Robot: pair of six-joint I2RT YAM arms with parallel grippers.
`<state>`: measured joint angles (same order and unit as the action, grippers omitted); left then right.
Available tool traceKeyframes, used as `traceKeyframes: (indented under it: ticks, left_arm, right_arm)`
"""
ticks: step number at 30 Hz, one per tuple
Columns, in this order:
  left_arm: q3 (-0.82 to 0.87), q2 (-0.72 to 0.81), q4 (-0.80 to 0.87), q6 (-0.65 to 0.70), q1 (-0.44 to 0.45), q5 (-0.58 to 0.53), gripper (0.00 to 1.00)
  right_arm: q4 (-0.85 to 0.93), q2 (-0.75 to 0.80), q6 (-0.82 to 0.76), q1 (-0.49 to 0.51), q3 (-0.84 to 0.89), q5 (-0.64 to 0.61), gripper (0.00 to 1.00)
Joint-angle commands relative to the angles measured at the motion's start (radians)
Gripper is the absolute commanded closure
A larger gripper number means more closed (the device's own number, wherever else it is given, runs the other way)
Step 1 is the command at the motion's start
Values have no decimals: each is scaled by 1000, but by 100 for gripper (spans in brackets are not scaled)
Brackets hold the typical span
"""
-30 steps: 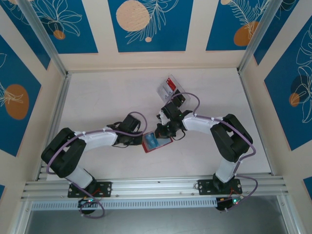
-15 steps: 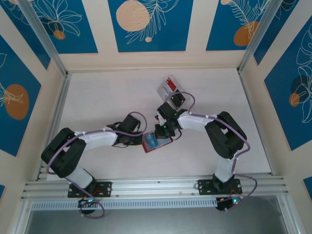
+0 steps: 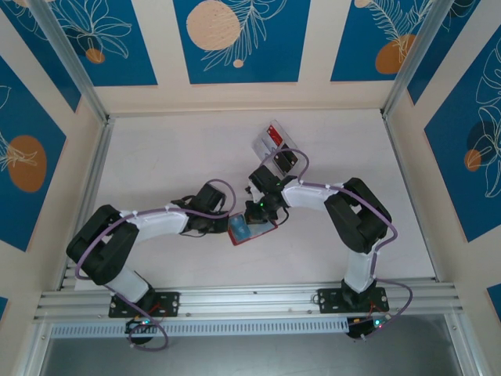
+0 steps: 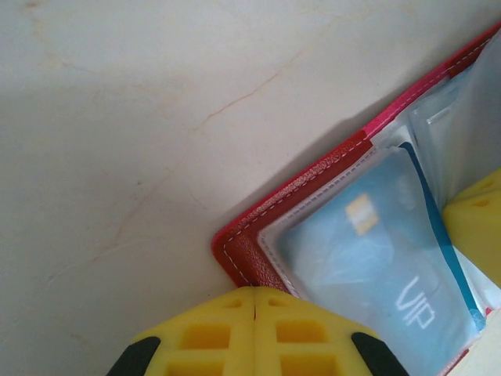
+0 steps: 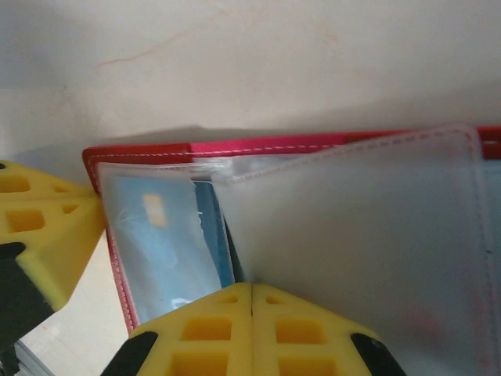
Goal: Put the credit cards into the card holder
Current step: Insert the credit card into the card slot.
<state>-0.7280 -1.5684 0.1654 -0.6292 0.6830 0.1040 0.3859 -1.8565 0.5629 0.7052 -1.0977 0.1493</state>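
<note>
The red card holder [image 3: 254,233] lies open on the table between my two grippers. A blue credit card [image 4: 376,262] marked VIP sits inside its clear left pocket [image 5: 153,243]. My left gripper [image 4: 254,291] is shut, with its yellow tips resting at the holder's red corner [image 4: 244,254] and nothing between them. My right gripper [image 5: 252,287] is also shut; its tips pinch the cloudy inner pocket flap [image 5: 368,235], just beside the blue card. In the top view the left gripper [image 3: 229,225] is at the holder's left edge and the right gripper [image 3: 261,217] is over its middle.
A clear plastic tray [image 3: 263,149] holding a red card [image 3: 273,134] stands on the far side of the table, just behind the right arm's wrist. Aluminium rails [image 3: 86,188] and patterned walls enclose the pale table [image 3: 172,157].
The right arm has drawn in leftward, bringing its gripper further over the card holder. The left arm and the holder have stayed put.
</note>
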Motion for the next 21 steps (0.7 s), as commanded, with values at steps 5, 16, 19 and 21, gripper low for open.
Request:
traceKeyframes:
  ticks: [5, 16, 19, 21]
  left_arm:
    - [0, -68, -14, -5, 11, 25, 100]
    - [-24, -56, 12, 17, 12, 5, 100]
    - [-26, -57, 11, 18, 12, 11, 100]
    - [-24, -59, 9, 15, 12, 15, 100]
  right_arm:
    - [-89, -12, 58, 12, 15, 133, 100]
    - [116, 101, -42, -33, -54, -92, 100]
    - [137, 88, -60, -60, -70, -102, 100]
    - [152, 66, -73, -68, -85, -119, 100]
